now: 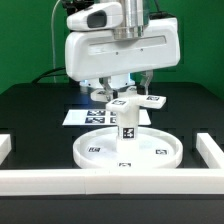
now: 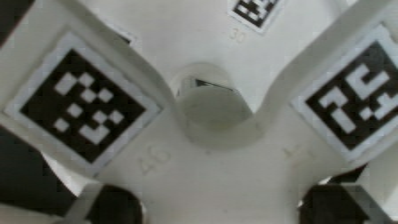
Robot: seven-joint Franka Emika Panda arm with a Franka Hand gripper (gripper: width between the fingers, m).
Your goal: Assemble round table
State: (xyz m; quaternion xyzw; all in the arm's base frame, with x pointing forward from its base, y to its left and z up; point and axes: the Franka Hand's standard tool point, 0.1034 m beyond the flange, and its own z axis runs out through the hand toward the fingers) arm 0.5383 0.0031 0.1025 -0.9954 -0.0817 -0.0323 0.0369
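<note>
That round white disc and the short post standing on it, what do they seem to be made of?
The round disc looks like white plastic with a smooth matte finish: uniform colour, a moulded raised rim, soft shading without glare. The cylindrical leg standing upright at its middle looks like the same matte white plastic. The black-and-white square tags on both look like printed stickers, though the pictures are too coarse to be sure.

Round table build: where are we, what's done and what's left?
Done: the leg stands upright at the centre of the round disc. In hand: the tool holds the cross-shaped base at the leg's top; the wrist view shows its tagged arms close up. Left: whether the base is fully seated can't be told; then release.
</note>
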